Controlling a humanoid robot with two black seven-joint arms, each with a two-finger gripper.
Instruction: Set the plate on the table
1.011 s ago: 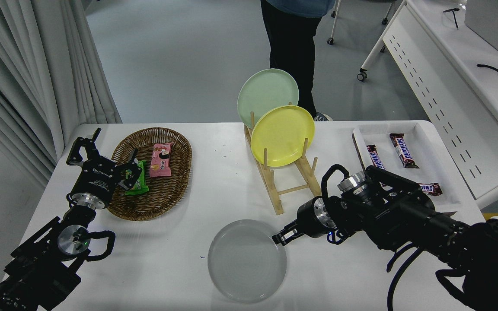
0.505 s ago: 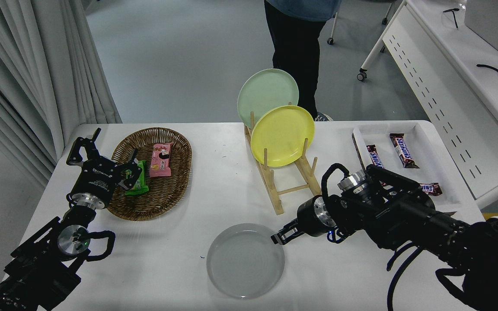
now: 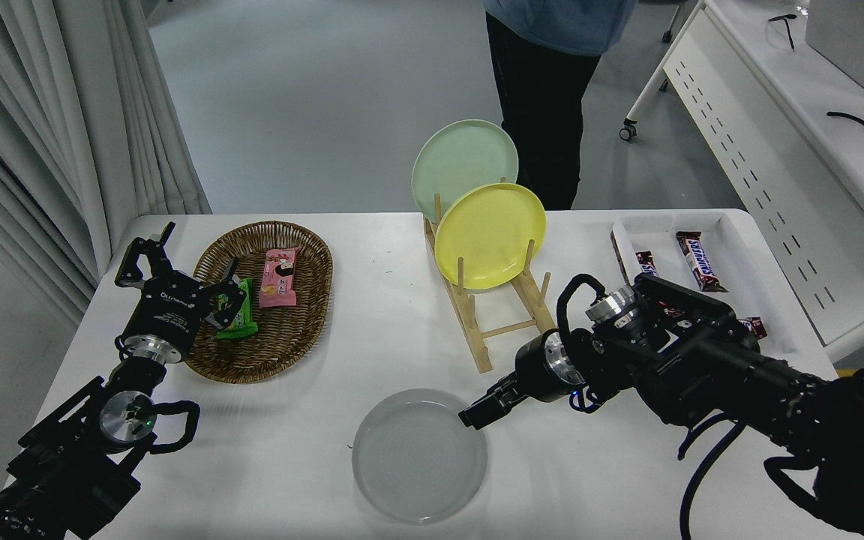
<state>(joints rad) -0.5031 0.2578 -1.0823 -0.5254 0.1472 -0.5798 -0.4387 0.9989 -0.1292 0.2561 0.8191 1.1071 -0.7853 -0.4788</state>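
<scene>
The table (image 3: 372, 330) is running off the picture at the bottom. The right arm is hiding part of the candy tray (image 3: 709, 225). The grey plate (image 3: 418, 454) is lying flat on the table near the front edge. The right claw (image 3: 477, 411) is sitting at its rim; I cannot tell if it is gripping. The left claw (image 3: 177, 274) is resting spread open by the basket (image 3: 282, 345).

Light-grey plate (image 3: 419, 455); white table (image 3: 372, 330); yellow plate (image 3: 490, 235); seemingly pale green plate (image 3: 456, 157).
</scene>
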